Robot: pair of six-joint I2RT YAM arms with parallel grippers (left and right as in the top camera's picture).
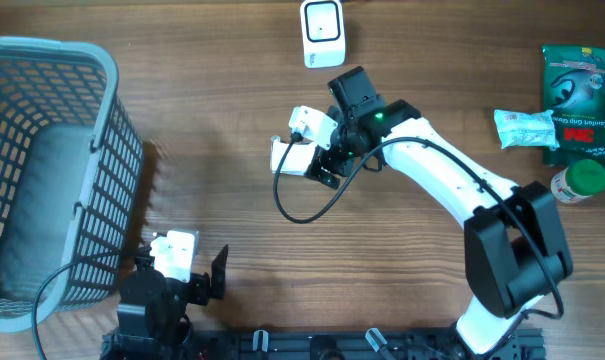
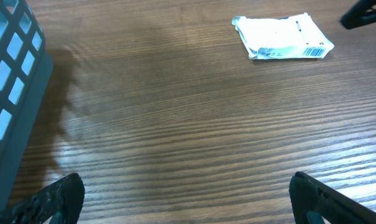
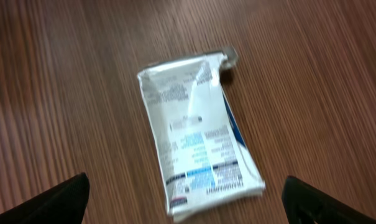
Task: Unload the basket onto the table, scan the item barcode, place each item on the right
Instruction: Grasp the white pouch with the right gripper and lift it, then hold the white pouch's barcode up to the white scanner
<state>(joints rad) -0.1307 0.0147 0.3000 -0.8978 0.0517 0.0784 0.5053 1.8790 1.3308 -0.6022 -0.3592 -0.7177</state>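
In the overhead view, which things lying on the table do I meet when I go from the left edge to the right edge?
Grey plastic lattice basket → flat white foil packet → small pale crinkled packet → green printed bag.

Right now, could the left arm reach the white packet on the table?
Probably yes. Only bare table lies between the open left gripper and the white packet, though the right gripper, open above it, might crowd the spot.
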